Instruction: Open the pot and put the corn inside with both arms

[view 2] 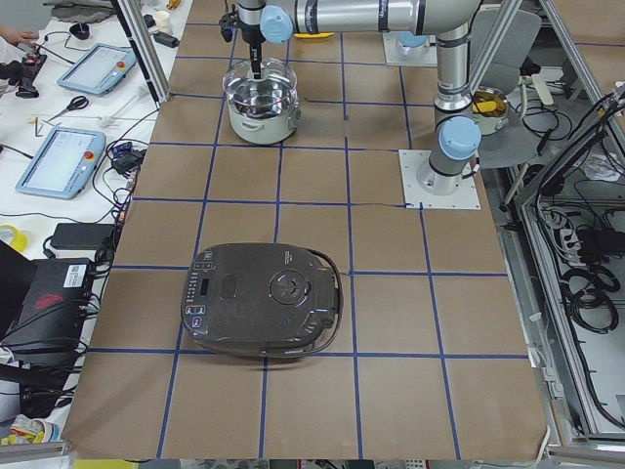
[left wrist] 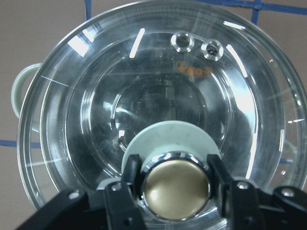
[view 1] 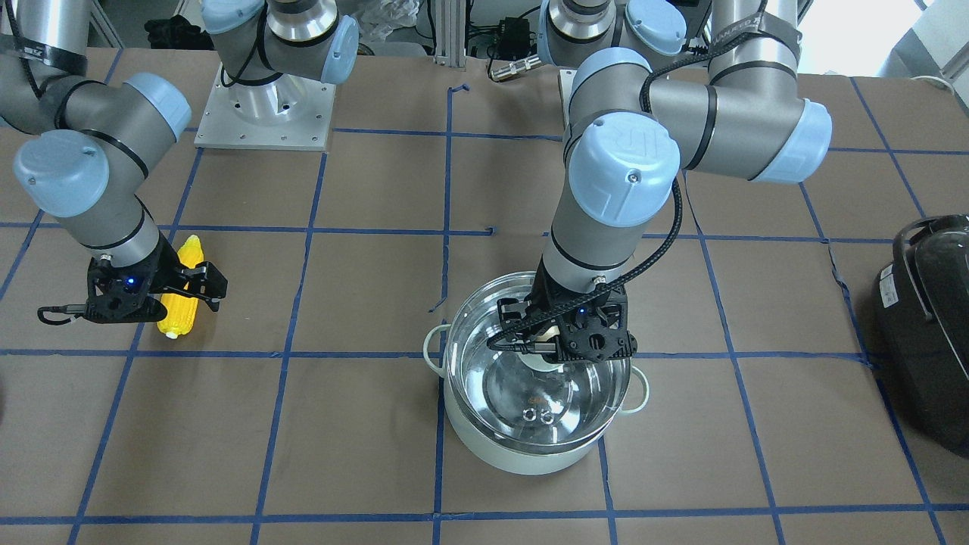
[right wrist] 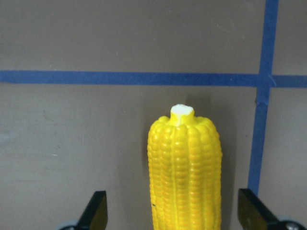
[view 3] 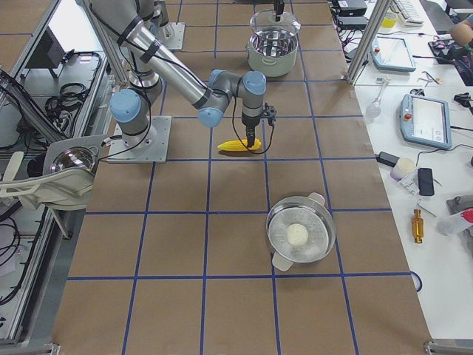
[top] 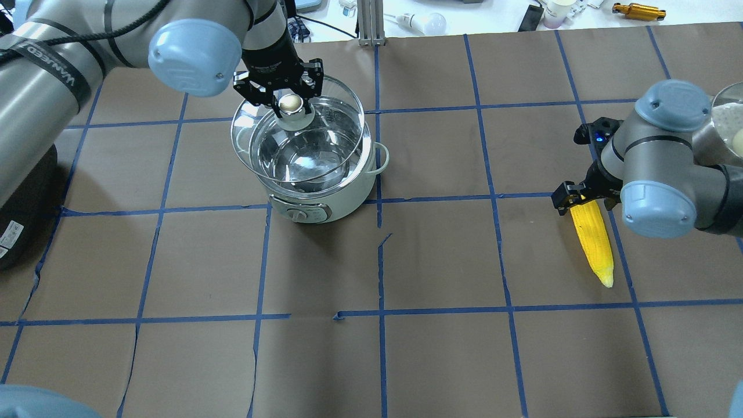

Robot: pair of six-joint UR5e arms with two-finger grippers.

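Observation:
The pale mint-green pot (top: pixel 325 197) stands left of the table's middle; it also shows in the front view (view 1: pixel 522 450). My left gripper (top: pixel 290 100) is shut on the brass knob (left wrist: pixel 176 186) of the glass lid (top: pixel 339 113). It holds the lid just above the pot, shifted toward the far side. The yellow corn (top: pixel 593 241) lies flat on the table at the right. My right gripper (top: pixel 583 194) is open and low over the corn's thick end. Its fingertips (right wrist: pixel 98 211) stand apart on either side of the corn (right wrist: pixel 184 167).
A large black appliance (view 1: pixel 927 303) sits at the table's end on my left, also seen in the left side view (view 2: pixel 262 298). A steel pan holding a white ball (view 3: pixel 299 237) stands at the end on my right. Blue tape lines grid the brown table.

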